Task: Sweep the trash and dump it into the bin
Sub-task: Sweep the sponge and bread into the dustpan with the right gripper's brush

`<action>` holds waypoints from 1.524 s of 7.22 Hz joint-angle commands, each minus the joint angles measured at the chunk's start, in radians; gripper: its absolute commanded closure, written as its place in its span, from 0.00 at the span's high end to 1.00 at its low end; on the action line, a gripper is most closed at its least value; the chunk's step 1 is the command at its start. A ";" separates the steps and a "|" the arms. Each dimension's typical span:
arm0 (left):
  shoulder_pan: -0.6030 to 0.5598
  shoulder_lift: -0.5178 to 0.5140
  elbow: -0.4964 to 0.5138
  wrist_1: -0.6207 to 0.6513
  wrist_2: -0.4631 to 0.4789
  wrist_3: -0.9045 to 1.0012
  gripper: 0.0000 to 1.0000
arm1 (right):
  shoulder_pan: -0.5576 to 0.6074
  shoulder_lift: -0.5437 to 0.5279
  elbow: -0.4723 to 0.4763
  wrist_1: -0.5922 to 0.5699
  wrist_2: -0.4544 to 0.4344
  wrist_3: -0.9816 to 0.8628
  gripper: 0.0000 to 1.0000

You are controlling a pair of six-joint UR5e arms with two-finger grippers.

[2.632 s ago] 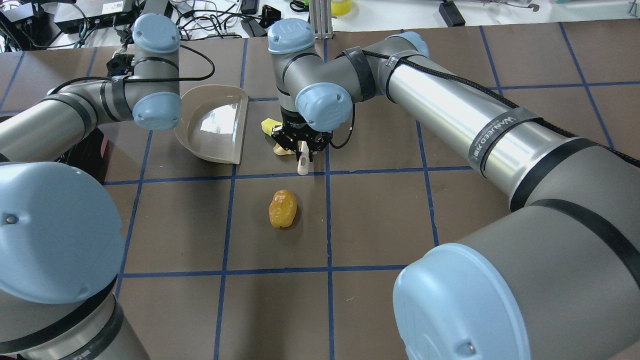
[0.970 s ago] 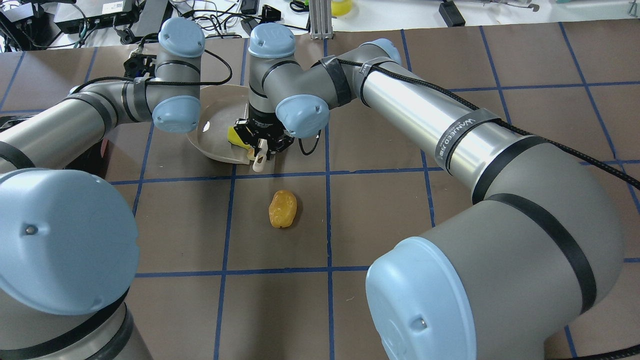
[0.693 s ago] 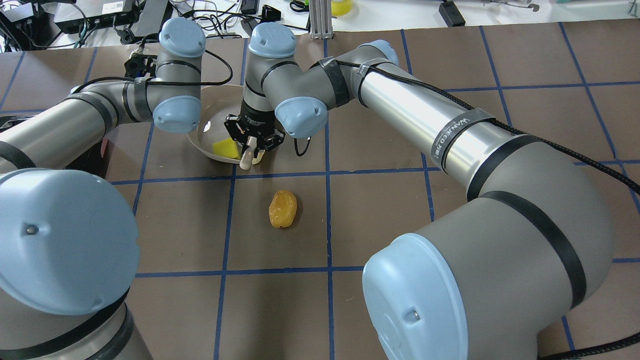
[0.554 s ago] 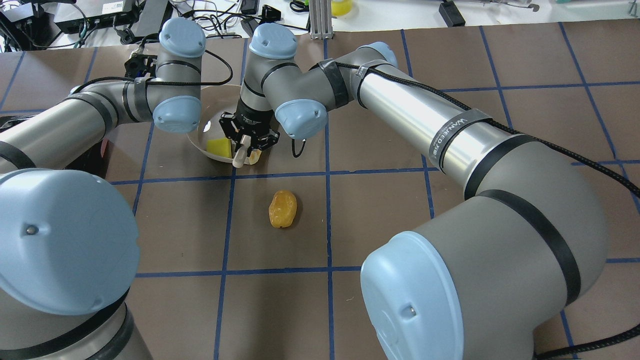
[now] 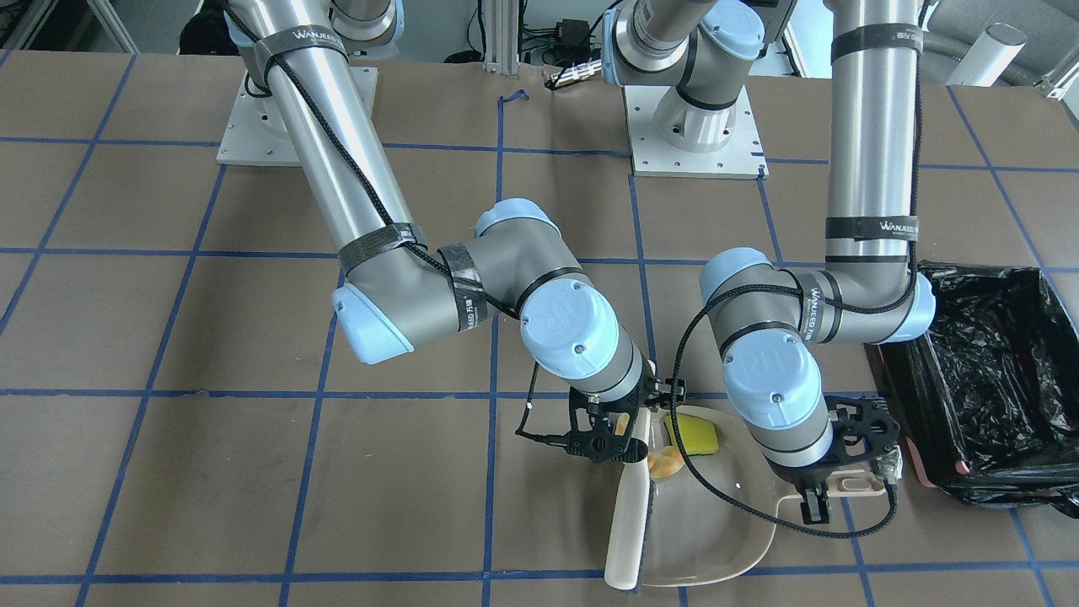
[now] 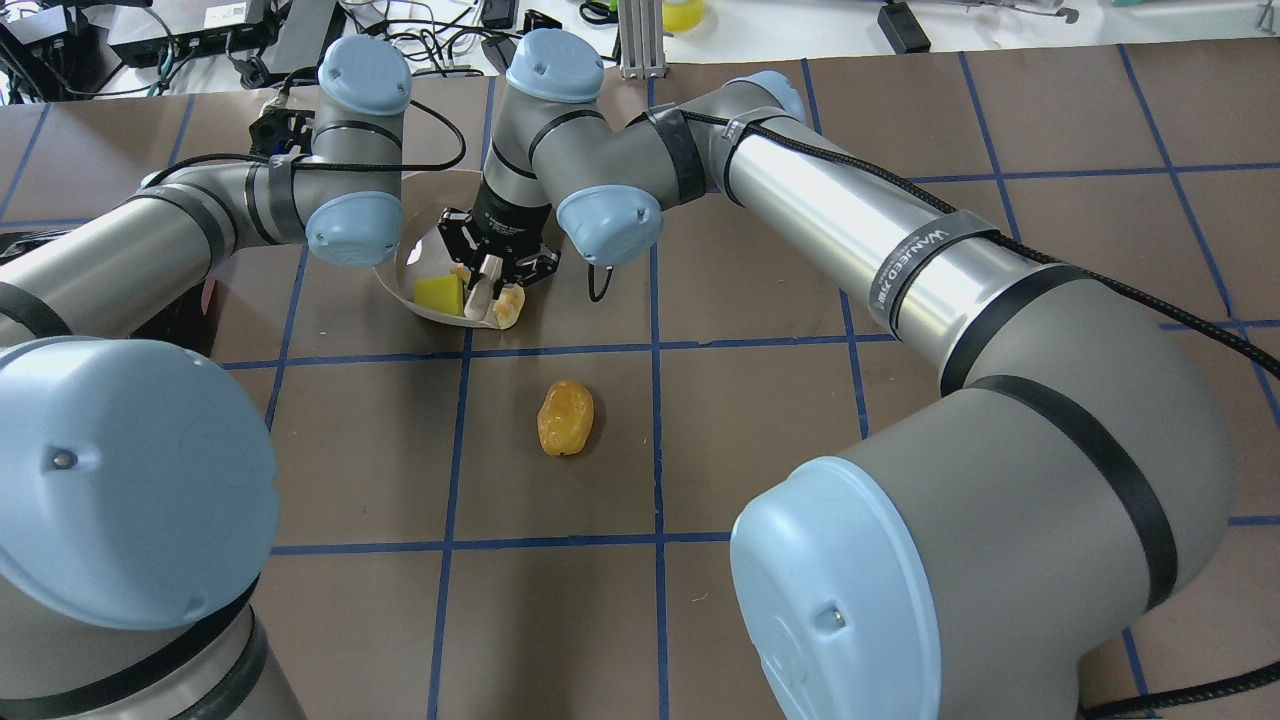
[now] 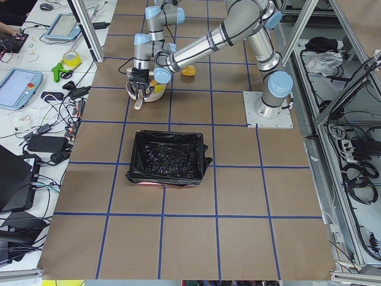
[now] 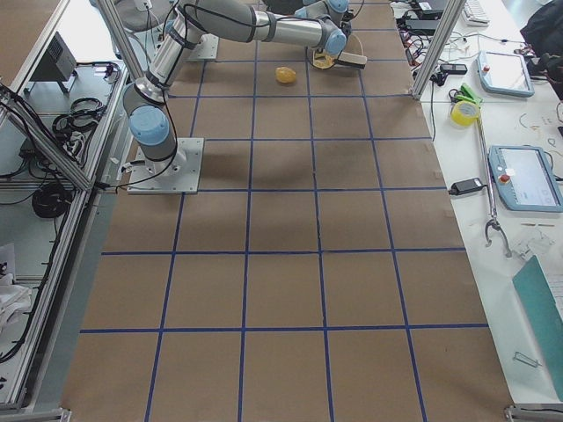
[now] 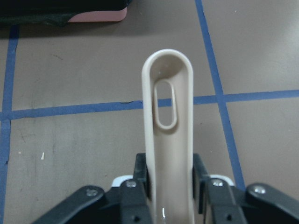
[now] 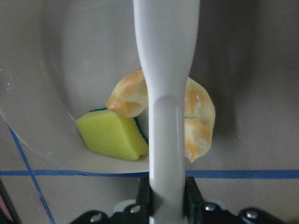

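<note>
My left gripper is shut on the handle of the beige dustpan, which rests on the table. My right gripper is shut on the beige brush, held upright at the pan's open mouth. Of the trash, the yellow spongy wedge lies inside the pan. The tan bread half-ring sits at the pan's lip, against the brush. The amber oval lies alone on the table, nearer the robot. The black-lined bin stands beyond the left arm.
The table is brown with blue tape gridlines. The bin's pink rim shows just past the dustpan handle. Benches with cables, tablets and tape rolls run along the far table edge.
The right gripper has swept the brush toward the dustpan, pushing the yellow wedge and the bread half-ring into its mouth. The dustpan shifted slightly toward the brush. The amber oval has not moved.
</note>
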 commanded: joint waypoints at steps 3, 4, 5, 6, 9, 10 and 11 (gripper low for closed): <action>0.000 0.009 0.000 0.000 -0.011 0.008 0.00 | 0.030 -0.054 0.107 0.091 -0.154 -0.031 0.00; 0.000 0.009 0.000 0.000 -0.011 0.008 0.00 | 0.046 -0.057 0.114 0.060 -0.143 0.024 0.00; 0.000 0.009 0.000 0.000 -0.011 0.006 0.00 | 0.058 -0.056 0.111 0.040 -0.140 0.055 0.00; 0.000 0.008 0.000 0.000 -0.011 0.005 0.00 | 0.062 -0.048 0.111 -0.006 -0.112 0.088 0.00; 0.000 0.009 0.000 0.000 -0.011 0.005 0.00 | 0.061 -0.028 0.103 -0.069 0.027 0.158 0.00; 0.000 0.009 0.000 0.000 -0.012 0.003 0.00 | 0.056 -0.028 0.103 -0.074 0.029 0.150 0.00; 0.000 0.009 0.000 0.000 -0.012 0.003 0.00 | 0.043 -0.043 0.103 -0.069 0.015 0.123 0.00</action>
